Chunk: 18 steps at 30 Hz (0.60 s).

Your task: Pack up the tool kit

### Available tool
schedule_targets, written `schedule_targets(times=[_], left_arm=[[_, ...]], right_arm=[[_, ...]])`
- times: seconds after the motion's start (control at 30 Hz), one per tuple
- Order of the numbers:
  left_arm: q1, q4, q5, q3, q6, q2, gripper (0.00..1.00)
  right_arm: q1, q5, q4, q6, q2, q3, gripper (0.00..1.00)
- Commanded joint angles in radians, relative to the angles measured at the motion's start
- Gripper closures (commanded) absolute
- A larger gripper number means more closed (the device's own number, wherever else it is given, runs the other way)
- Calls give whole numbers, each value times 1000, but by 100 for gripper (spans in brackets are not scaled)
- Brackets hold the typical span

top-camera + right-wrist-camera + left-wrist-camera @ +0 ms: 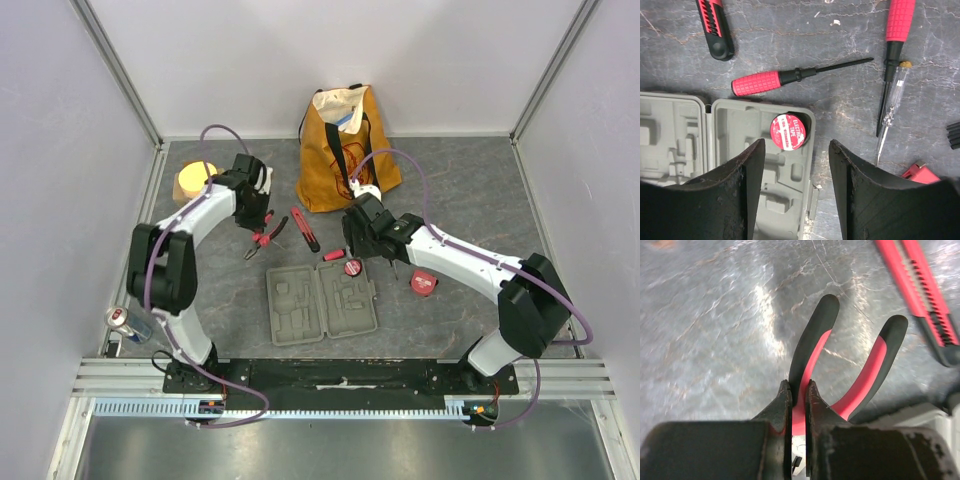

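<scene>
Two grippers are showing opposite states. The left gripper (798, 390) is clenching one handle of the pliers (812, 340). Its fingers are pressing the black-and-red grip from both sides at the bottom centre of the left wrist view, while the second handle is splaying free to the right. The pliers' head is sitting hidden beneath the fingers. In the top view the pliers are lying left of centre, just above the case (320, 305). The knife (920, 285) is running down the upper right of the left wrist view, its top end cut off by the frame.

The right gripper (796, 145) is hanging released, jaws wide apart, over the right half of the case, which is lying open and flat at the lower left of the right wrist view and is partly covered by the dark fingers. A roll of electrical tape (788, 132) is sitting in that half's upper right corner. A screwdriver (765, 81) is lying on the table (840, 30) just above the case, and a clear-shafted tester screwdriver (890, 105) is lying further right. A red corner is peeking in at the lower right — too cropped to identify.
</scene>
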<state>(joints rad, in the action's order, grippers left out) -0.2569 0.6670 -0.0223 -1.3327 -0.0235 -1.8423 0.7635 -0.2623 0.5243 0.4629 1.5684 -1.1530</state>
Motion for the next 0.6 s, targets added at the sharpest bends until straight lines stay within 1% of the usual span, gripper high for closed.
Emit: schedule_targets(times=[0.0, 0.13, 0.33, 0.4, 0.57], left_arm=[[-18, 69, 56, 26, -260, 221, 98], [-34, 97, 30, 122, -482, 360, 98], [-171, 86, 105, 269, -726, 531, 98], [-211, 80, 136, 311, -795, 558, 98], [-284, 42, 125, 386, -914, 568, 98]], right_arm=[[-3, 40, -59, 26, -2, -50, 40], [0, 69, -82, 33, 1, -57, 40], [28, 116, -107, 37, -8, -91, 39], [40, 129, -116, 37, -14, -97, 39], [63, 135, -130, 37, -11, -97, 39]])
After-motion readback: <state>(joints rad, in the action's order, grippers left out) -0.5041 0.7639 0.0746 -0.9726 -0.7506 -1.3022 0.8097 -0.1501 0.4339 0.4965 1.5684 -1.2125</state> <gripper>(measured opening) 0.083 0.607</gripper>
